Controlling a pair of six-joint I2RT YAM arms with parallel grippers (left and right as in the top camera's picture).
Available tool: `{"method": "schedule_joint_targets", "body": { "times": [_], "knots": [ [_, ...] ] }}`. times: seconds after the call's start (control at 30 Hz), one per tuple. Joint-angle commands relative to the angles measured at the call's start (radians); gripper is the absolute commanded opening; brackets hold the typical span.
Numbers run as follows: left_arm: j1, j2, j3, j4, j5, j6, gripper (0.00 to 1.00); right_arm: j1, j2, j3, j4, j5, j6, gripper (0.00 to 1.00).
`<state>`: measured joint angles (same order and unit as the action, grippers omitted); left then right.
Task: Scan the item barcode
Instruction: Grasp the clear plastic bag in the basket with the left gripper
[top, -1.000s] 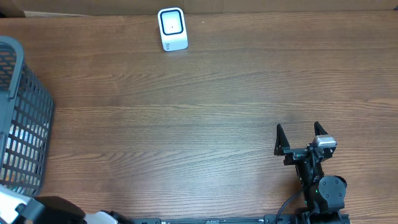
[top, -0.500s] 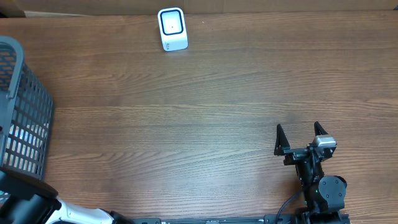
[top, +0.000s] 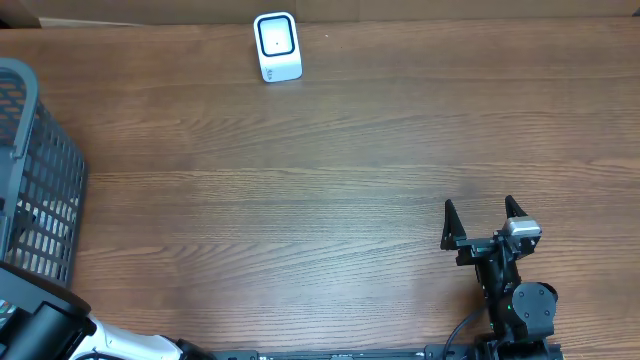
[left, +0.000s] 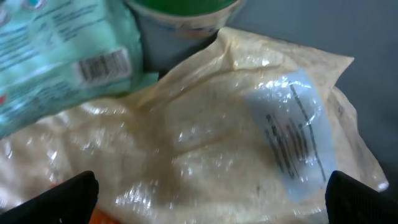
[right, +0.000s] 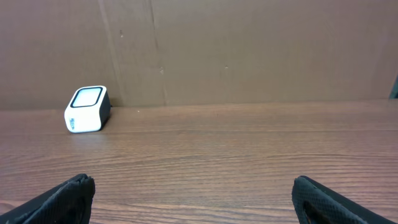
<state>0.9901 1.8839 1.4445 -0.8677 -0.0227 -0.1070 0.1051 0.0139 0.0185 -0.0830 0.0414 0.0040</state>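
The left gripper (left: 211, 196) hangs wide open, holding nothing, just above the clear plastic bag of pale grains (left: 186, 143), whose upper-left edge lies under a teal packet (left: 56, 62). The bag's long axis runs lower left to upper right, and its white barcode label (left: 292, 130) faces up towards the right-hand finger. The right gripper (top: 479, 203) also stands open.

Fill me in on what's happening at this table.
The left arm is down by the basket. The left end effector is open over a clear bag of pale grains, next to a teal packet with a barcode. It holds nothing yet. The right end effector sits open and empty on the near side of the table, facing the scanner at the far edge. Nothing has reached the scanner.
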Motion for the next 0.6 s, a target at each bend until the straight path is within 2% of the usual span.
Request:
{"method": "schedule_joint_targets", "body": {
  "times": [0.0,0.3,0.57],
  "knots": [
    [-0.005,0.009,-0.036,0.07,0.024,0.063,0.99,-0.003,-0.007,-0.01,0.004,0.009,-0.002,1.0],
    [-0.007,0.014,-0.109,0.182,0.02,0.101,1.0,-0.003,-0.007,-0.01,0.004,0.009,-0.002,1.0],
    [-0.027,0.099,-0.122,0.18,0.023,0.112,0.99,-0.003,-0.007,-0.01,0.004,0.009,-0.002,1.0]
  ]
}}
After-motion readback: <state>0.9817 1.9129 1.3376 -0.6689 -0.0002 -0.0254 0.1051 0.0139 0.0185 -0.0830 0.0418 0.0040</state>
